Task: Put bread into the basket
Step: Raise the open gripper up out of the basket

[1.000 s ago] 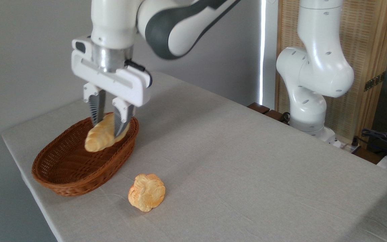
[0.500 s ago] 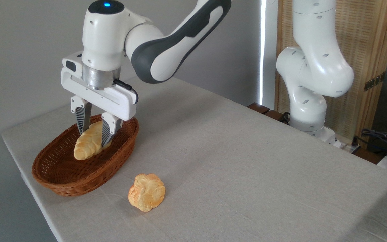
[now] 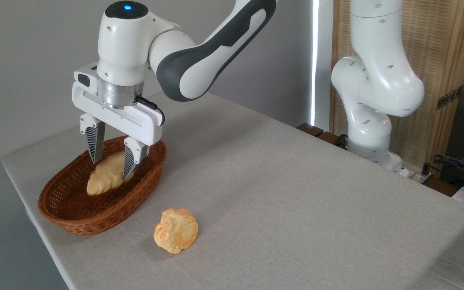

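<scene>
Our gripper [image 3: 111, 156] hangs over the far half of the basket [image 3: 75, 219] with its fingers spread wider than they were half a second ago, when they pinched the bread [image 3: 105, 177] between them. Now we see a gap on the left side, between the left finger and the loaf, so we judge the grip released. The bread looks slightly blurred and sits lower than before, its near end down toward the woven floor, which suggests it is dropping or just settling inside the basket. That means the placing step is essentially done. What remains, in our judgement, is to lift straight up clear of the rim. The round roll [image 3: 175, 230] lies on the table [image 3: 296, 193] just beside the basket, untouched.
</scene>
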### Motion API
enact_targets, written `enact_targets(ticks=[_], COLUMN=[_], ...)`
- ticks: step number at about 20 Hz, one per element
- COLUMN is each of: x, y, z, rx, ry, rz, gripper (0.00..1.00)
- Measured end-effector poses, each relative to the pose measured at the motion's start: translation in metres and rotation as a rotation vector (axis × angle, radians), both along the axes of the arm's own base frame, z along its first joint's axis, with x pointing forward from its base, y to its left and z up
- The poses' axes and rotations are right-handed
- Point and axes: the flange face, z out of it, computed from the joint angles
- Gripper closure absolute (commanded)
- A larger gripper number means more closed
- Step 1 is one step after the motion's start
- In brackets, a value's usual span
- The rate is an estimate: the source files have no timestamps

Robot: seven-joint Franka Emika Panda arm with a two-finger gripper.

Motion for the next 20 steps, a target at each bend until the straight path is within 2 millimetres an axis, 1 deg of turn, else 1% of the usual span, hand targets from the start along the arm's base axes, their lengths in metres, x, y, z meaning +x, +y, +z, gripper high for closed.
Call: enact_targets(ticks=[6,10,14,17,20], x=[0.001,-0.003,-0.016,-0.025,-0.03], y=[0.0,0.005,0.021,0.03,0.052], z=[0.002,0.011,0.028,0.035,0.037], rx=[0.002,0.086,0.235,0.307,0.347], ry=[-0.005,-0.012,0.014,0.041,0.09], rz=[-0.002,-0.045,-0.104,-0.166,-0.253], gripper=[0.0,0.0,0.0,0.0,0.0])
